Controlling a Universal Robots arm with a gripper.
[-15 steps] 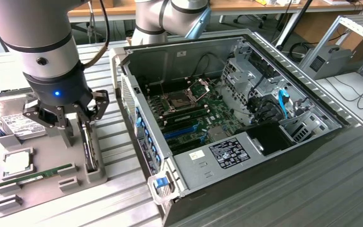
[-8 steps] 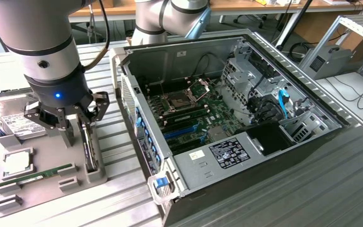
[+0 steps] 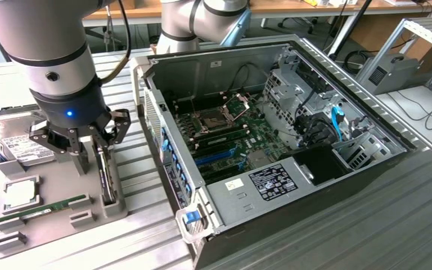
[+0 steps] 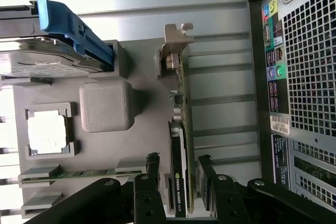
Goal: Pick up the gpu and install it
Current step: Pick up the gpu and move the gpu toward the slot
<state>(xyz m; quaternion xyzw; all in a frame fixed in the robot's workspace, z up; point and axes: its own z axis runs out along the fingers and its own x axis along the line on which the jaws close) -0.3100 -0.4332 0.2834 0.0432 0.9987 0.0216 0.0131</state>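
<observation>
Pick-up stage: the claw (image 4: pixel 178 162), spread, straddles the gpu (image 4: pixel 182 119) standing at the case's (image 3: pixel 276 216) nine o'clock in the exterior view; gripping likely calls for a square squeeze.

The arm (image 3: pixel 47 39) comes down almost vertically at the exterior view's left, and its grey wrist (image 3: pixel 66 84) ends in a dark collar with a small blue light lit. Below it the black end effector (image 3: pixel 92 163) points straight down, linkages splayed to both sides. Its two fingers (image 4: pixel 153 163) stand parallel and apart, a clear gap between them.
</observation>
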